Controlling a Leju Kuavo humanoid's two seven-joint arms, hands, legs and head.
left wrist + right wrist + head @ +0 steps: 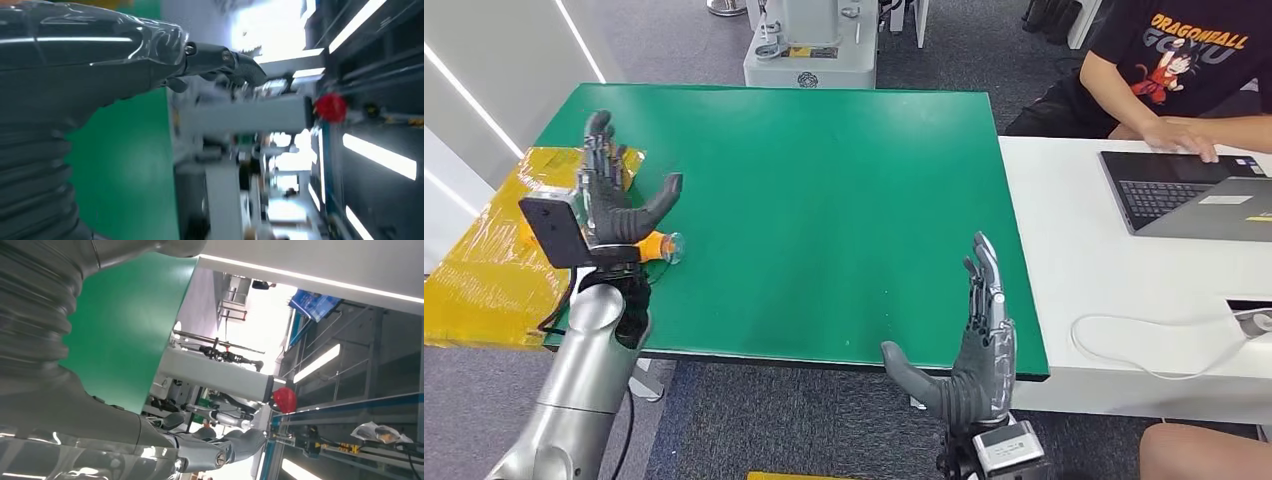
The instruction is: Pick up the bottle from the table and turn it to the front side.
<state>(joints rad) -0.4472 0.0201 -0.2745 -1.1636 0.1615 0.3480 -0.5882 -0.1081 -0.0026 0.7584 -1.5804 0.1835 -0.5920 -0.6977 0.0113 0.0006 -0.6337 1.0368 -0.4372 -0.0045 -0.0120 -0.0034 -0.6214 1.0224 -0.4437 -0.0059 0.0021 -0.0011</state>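
- Left robot hand [614, 195]: raised above the left edge of the green desk [824, 200], fingers spread, thumb out to the right, grasping nothing.
- Bottle [661, 246]: one, lying on its side on the desk near its left edge, just below and partly behind the left robot hand. An orange part and a clear end are visible; the rest is hidden, so its facing cannot be judged.
- Risk: the bottle lies close to the desk's left edge. A grasp that closes off-centre could push it, and a round body lying down may roll toward the yellow wrapped surface [494, 270] or off the desk.
- Risk: the hand hides most of the bottle from the head view, so alignment is hard to verify.
- Right robot hand [974, 350]: at the near edge of the desk, right of centre, released, fingers extended upward, well apart from the bottle.
- Count: one bottle, two robot hands, one green desk, one white desk [1084, 260] at right carrying one laptop [1194, 195], one cable [1154, 345], two people, one seated at the laptop and one only partly in view.
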